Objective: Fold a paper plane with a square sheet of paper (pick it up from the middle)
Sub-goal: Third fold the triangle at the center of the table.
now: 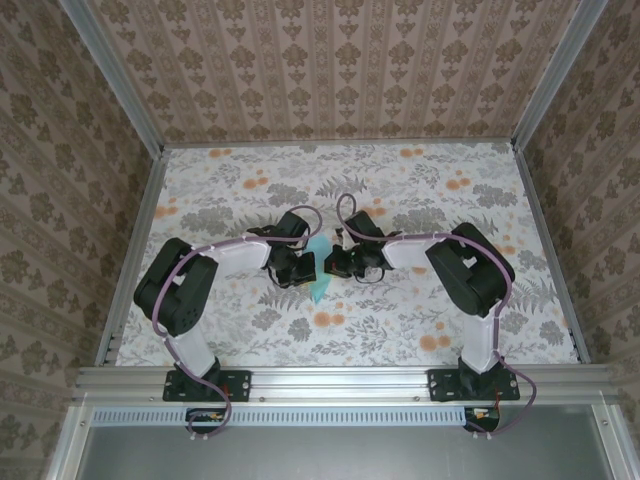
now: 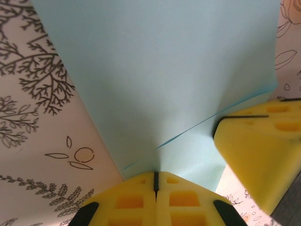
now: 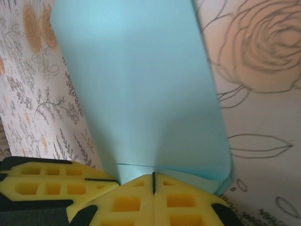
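Paper (image 1: 318, 272), light turquoise and folded into layers, is at the middle of the tabletop (image 1: 400, 190), held between the tips of the two arms. Left fingers (image 1: 300, 266) are pressed together and pinch its left side. Right fingers (image 1: 337, 264) are pressed together too and pinch its right side, just beside the left ones. From above, the paper is a narrow strip running near to far, with a pointed end on the near side. Whether it touches the tabletop I cannot tell.

In the left wrist view the paper (image 2: 160, 70) fans out from the yellow left fingers (image 2: 162, 183). A free layer edge slants from just above them to the right fingers (image 2: 254, 141) at the sheet's right edge. In the right wrist view the paper (image 3: 141, 84) rises from the right fingers (image 3: 162, 183) with straight side edges and a curled corner at lower right. The left fingers (image 3: 51, 181) lie close at lower left.

Bare floral tabletop lies on every side of the paper, which is well apart from the side rail (image 1: 135, 250) and the patterned walls (image 1: 330, 60). The left arm (image 1: 185, 285) and right arm (image 1: 470, 265) bend outward, elbows toward the table's sides
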Robot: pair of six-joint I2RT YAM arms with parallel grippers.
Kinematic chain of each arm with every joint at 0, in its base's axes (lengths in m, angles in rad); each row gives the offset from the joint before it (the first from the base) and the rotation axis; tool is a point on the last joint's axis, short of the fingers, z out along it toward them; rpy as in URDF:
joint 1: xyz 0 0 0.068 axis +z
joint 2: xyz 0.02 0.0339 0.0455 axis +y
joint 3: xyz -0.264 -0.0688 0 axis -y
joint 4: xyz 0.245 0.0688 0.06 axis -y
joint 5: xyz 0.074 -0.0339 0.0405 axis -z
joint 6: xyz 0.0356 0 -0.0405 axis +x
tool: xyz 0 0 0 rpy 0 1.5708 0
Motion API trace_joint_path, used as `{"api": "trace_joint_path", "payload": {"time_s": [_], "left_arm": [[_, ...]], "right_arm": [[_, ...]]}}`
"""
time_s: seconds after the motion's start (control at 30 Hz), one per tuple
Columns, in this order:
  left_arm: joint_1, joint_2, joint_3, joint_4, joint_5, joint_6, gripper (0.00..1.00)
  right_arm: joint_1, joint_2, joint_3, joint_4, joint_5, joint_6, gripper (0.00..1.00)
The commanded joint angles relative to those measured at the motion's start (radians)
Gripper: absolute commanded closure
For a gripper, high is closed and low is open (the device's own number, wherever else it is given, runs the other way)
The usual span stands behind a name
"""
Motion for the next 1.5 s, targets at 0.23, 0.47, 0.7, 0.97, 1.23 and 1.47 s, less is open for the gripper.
{"api": "trace_joint_path", "payload": {"time_s": [0.23,0.47,0.7,0.97,1.23,1.47], "left_arm": [[-0.002,0.067,-0.059,-0.093,-0.072,0.004,1.0],[-0.003,0.067,-0.057,-0.087,-0.072,0.003,1.0],[-0.003,0.059,-0.054,-0.076,-0.065,-0.002,1.0],[-0.003,0.05,-0.066,-0.063,-0.065,-0.007,1.0],[-0.002,0.046,-0.075,-0.058,-0.07,-0.014,1.0],[-0.003,0.045,-0.073,-0.059,-0.068,-0.014,1.0]], "right_arm": [[-0.107,-0.017,-0.047,-0.037,0.213,0.122,0.99],[-0.107,-0.146,-0.094,-0.01,0.226,0.068,0.99],[-0.059,-0.206,-0.166,0.051,0.055,0.089,0.99],[0.058,-0.231,-0.233,0.153,-0.022,0.2,0.99],[0.112,-0.169,-0.215,0.197,-0.053,0.236,0.99],[0.125,-0.134,-0.203,0.175,-0.068,0.223,0.99]]}}
